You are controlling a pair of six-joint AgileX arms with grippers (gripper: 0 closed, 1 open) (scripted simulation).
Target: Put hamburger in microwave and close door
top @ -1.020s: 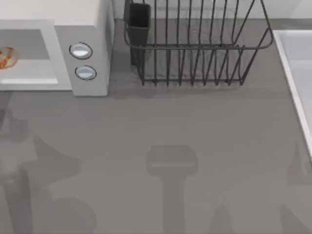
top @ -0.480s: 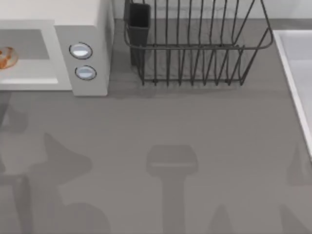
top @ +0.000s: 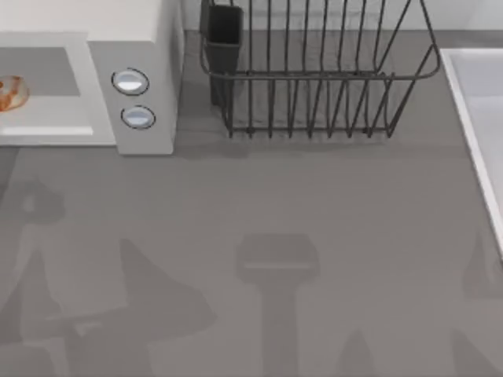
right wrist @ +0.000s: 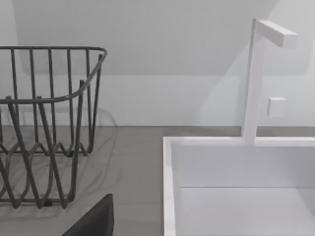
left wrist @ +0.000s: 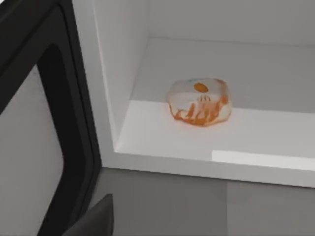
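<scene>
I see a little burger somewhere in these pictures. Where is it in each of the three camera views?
Top view: the hamburger lies at the far left edge, inside the microwave cavity.
Left wrist view: the hamburger sits mid-picture on the white cavity floor, with the open door beside it.
Right wrist view: no hamburger; it shows the dish rack and the sink.
Shared landmark: the microwave cavity, in the top and left wrist views.
</scene>
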